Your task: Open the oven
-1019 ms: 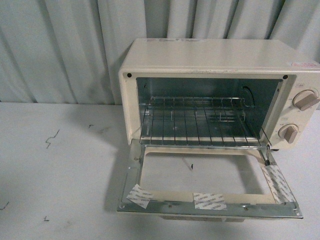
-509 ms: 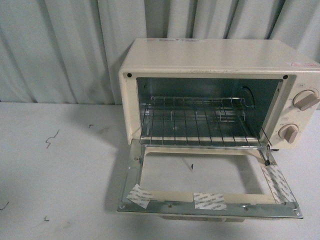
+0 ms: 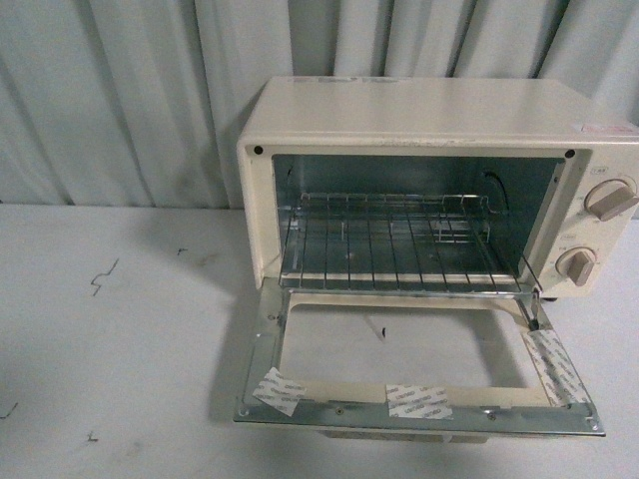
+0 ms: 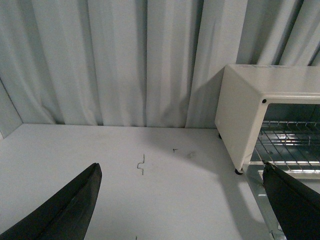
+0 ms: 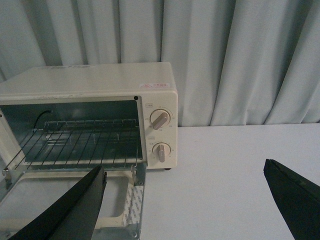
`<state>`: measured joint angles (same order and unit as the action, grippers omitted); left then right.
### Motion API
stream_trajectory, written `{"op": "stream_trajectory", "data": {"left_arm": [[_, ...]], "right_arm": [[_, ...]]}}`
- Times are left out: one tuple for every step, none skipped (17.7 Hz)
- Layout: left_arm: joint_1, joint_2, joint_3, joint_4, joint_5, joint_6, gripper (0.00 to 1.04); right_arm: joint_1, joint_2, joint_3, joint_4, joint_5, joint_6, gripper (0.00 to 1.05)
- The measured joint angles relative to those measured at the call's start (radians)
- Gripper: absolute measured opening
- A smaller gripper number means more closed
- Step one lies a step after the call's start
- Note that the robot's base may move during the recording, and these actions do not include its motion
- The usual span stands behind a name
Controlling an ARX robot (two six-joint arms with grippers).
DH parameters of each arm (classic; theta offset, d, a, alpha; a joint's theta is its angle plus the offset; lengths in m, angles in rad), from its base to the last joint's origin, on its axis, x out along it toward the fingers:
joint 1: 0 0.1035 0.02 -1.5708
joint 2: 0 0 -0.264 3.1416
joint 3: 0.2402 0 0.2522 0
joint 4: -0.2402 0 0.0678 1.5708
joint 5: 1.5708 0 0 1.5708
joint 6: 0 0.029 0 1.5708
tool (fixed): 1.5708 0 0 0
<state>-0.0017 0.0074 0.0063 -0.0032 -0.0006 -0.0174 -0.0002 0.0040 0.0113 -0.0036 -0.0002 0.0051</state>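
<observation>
The cream-white oven stands on the table at the right, against the curtain. Its glass door hangs fully down, lying flat toward me, with tape strips on its frame. The wire rack shows inside, and two round knobs sit on the right panel. Neither arm appears in the front view. My left gripper is open over bare table, left of the oven. My right gripper is open in front of the oven, off its knob side, holding nothing.
A pleated grey curtain closes off the back. The white tabletop carries small dark scuff marks on the left. The open door juts out toward the table's front edge.
</observation>
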Motion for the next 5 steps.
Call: {"op": "stream_trajectory", "data": {"left_arm": [[0.0,0.0,0.0,0.0,0.0,0.0,0.98],[0.0,0.0,0.0,0.0,0.0,0.0,0.98],[0.0,0.0,0.0,0.0,0.0,0.0,0.98],[0.0,0.0,0.0,0.0,0.0,0.0,0.98],[0.0,0.0,0.0,0.0,0.0,0.0,0.98]], "right_arm": [[0.0,0.0,0.0,0.0,0.0,0.0,0.98],[0.0,0.0,0.0,0.0,0.0,0.0,0.98],[0.0,0.0,0.0,0.0,0.0,0.0,0.98],[0.0,0.0,0.0,0.0,0.0,0.0,0.98],[0.0,0.0,0.0,0.0,0.0,0.0,0.98]]}}
